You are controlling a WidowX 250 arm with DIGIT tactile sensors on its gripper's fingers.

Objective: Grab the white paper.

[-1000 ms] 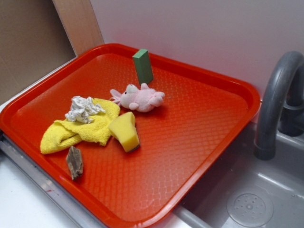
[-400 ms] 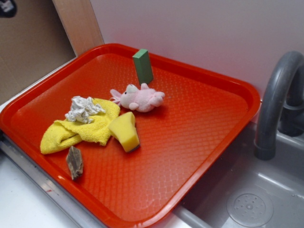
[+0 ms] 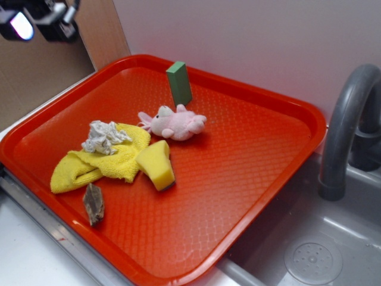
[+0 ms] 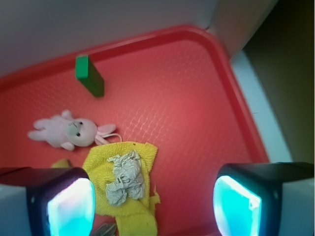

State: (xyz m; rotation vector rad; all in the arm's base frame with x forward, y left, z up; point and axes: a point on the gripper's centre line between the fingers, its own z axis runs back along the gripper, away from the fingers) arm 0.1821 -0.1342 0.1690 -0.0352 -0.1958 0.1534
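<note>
A pale wall backs a red tray (image 3: 256, 179) that sits beside a grey sink (image 3: 309, 250) with a curved tap (image 3: 345, 119). The paper (image 3: 103, 136) lies on the back part of a yellow cloth (image 3: 101, 162), at the tray's left side, touching nothing else. It is likely very light and soft, crushing easily and not slippery; a pinch across its crumpled middle from above should hold, though the cloth beneath could snag along. The gripper (image 4: 152, 206) hangs high over the tray's far left corner, well apart from the paper, its fingers (image 4: 69, 206) spread wide with nothing between. On the tray: one paper wad, one cloth, one pink plush (image 3: 176, 124), one green block (image 3: 178, 83), one yellow sponge (image 3: 156, 164), one brown chunk (image 3: 93, 204).
</note>
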